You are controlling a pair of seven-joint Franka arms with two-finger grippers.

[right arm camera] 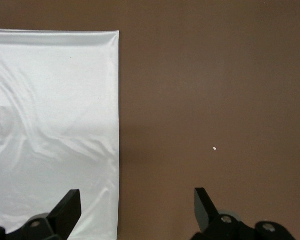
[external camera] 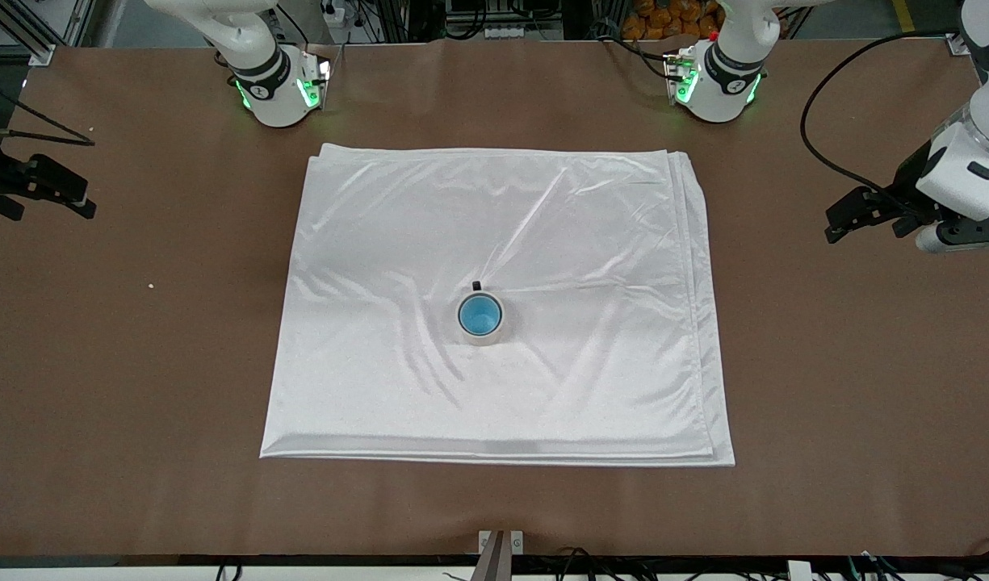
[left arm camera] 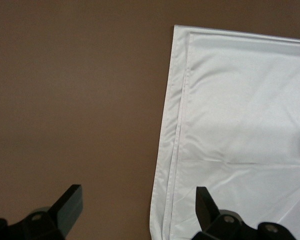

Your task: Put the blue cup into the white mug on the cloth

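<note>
The blue cup (external camera: 479,315) sits upright inside the white mug (external camera: 484,341), whose black handle (external camera: 476,286) points toward the robots' bases. The mug stands near the middle of the white cloth (external camera: 542,226). My left gripper (external camera: 833,226) is open and empty over bare table off the cloth's edge at the left arm's end. In the left wrist view (left arm camera: 139,200) it hangs over the edge of the cloth (left arm camera: 240,125). My right gripper (external camera: 74,198) is open and empty over bare table at the right arm's end. In the right wrist view (right arm camera: 137,202) it hangs over the cloth's edge (right arm camera: 55,100).
The brown table (external camera: 139,363) shows bare around the cloth. A small white crumb (external camera: 150,285) lies on the table toward the right arm's end, also in the right wrist view (right arm camera: 214,149). A black cable (external camera: 813,157) loops near the left arm.
</note>
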